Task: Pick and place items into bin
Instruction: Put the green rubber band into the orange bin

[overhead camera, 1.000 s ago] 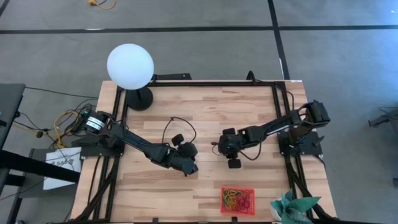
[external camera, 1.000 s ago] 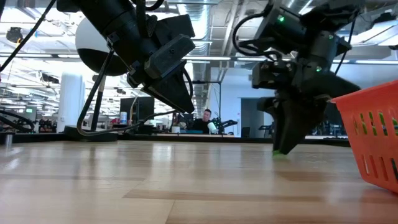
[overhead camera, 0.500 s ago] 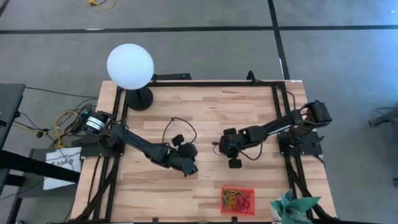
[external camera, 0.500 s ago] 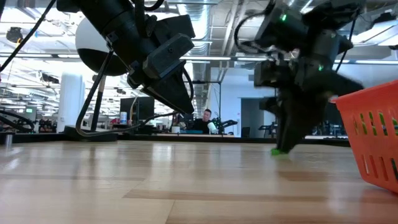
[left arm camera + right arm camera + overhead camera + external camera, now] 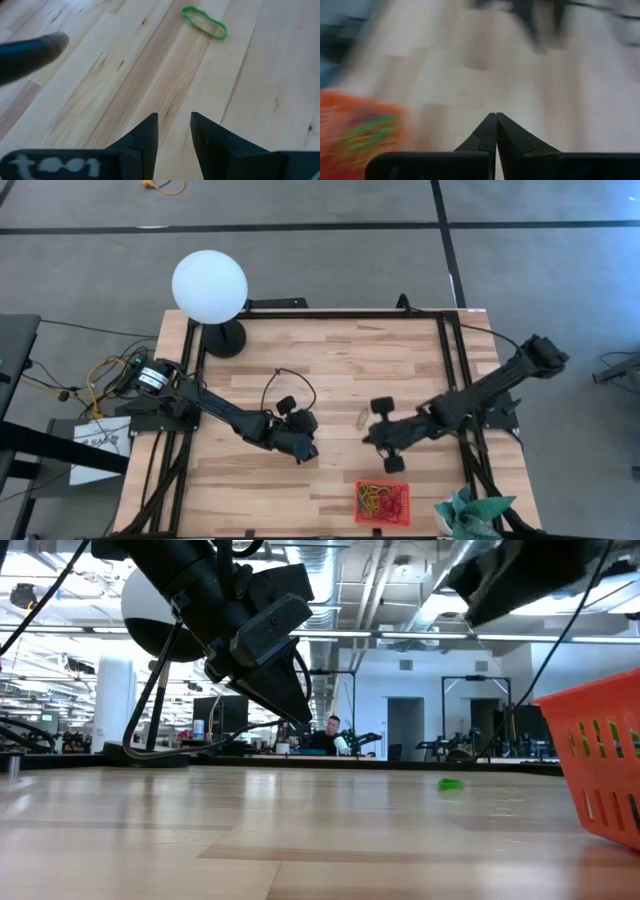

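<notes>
One green rubber band point(image 5: 362, 418) lies flat on the wooden table, also seen in the low view point(image 5: 450, 783) and the left wrist view point(image 5: 204, 22). The red-orange bin point(image 5: 383, 501) stands near the table's near edge and holds several coloured bands. My right gripper point(image 5: 370, 440) hangs above the table, a little nearer than the green band, between it and the bin; its fingers point(image 5: 496, 122) are shut with nothing between them. My left gripper point(image 5: 305, 450) hovers left of the band, tilted down, open point(image 5: 172, 125) and holding nothing.
A white globe lamp point(image 5: 210, 285) on a black base stands at the far left corner. A teal cloth point(image 5: 465, 515) lies at the near right corner beside the bin point(image 5: 600, 760). Cables hang off the table's left side. A person point(image 5: 325, 735) sits in the room behind.
My right gripper has risen from the green band and swung toward the table's near edge and the bin, turning as it went. The green band stays lying on the table where the gripper was.
</notes>
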Action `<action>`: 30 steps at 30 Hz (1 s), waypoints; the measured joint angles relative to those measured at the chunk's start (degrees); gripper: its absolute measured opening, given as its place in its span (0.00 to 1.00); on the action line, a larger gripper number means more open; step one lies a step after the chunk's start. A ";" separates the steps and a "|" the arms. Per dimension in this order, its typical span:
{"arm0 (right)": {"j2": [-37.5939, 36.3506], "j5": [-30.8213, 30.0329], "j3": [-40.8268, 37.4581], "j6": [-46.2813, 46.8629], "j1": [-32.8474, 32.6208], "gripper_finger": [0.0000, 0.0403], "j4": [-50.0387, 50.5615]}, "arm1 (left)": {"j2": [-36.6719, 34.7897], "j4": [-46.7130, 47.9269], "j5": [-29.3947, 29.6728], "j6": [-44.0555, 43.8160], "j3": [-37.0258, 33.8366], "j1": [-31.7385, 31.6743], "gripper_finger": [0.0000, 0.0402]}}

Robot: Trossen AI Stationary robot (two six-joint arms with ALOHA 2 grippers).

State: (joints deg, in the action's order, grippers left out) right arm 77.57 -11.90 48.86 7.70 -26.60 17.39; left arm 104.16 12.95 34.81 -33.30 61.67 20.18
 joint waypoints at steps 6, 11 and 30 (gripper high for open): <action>5.95 -4.74 -0.07 4.74 1.57 0.05 3.18 | 0.00 -0.07 -0.41 -0.08 0.00 0.00 0.27; 13.20 -1.03 -0.09 5.19 5.03 0.14 2.92 | 0.00 -0.07 -0.50 -0.16 0.00 0.00 0.27; 18.81 -0.24 -0.02 0.85 10.75 0.23 3.23 | 0.00 -0.04 -0.56 -0.32 0.00 0.00 0.27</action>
State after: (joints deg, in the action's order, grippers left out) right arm 96.38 -12.14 48.84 8.55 -15.85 20.62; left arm 104.16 12.91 34.24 -33.63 61.67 20.18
